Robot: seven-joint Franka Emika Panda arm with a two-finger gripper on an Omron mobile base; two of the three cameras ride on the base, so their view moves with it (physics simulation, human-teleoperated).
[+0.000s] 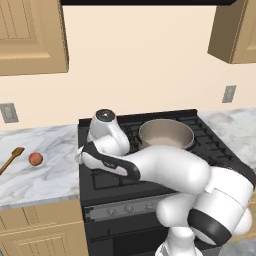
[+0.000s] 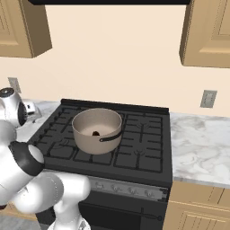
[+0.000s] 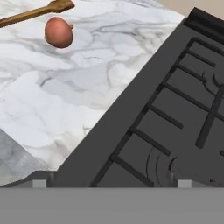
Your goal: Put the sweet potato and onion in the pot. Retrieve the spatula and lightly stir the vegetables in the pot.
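Observation:
The beige-grey pot (image 1: pixel 166 134) stands on the black stove, toward the back. A small dark brown lump, the sweet potato (image 2: pixel 96 133), lies on the pot's (image 2: pixel 97 130) pale floor. The reddish onion (image 1: pixel 35 159) rests on the marble counter left of the stove, with the wooden spatula (image 1: pixel 11 160) just left of it. My gripper (image 1: pixel 79 156) hovers over the stove's left edge, well short of the onion. In the hand view, the gripper (image 3: pixel 111 183) is open with nothing between its tips; the onion (image 3: pixel 58 32) and spatula (image 3: pixel 39 12) lie far ahead at the top left.
The stove's raised black grates (image 3: pixel 175 109) run beneath the hand. Marble counter (image 1: pixel 55 165) stretches left of the stove, and more counter (image 2: pixel 197 148) lies to its right. Wooden cabinets (image 1: pixel 30 35) hang above, and the wall holds outlets (image 1: pixel 8 113).

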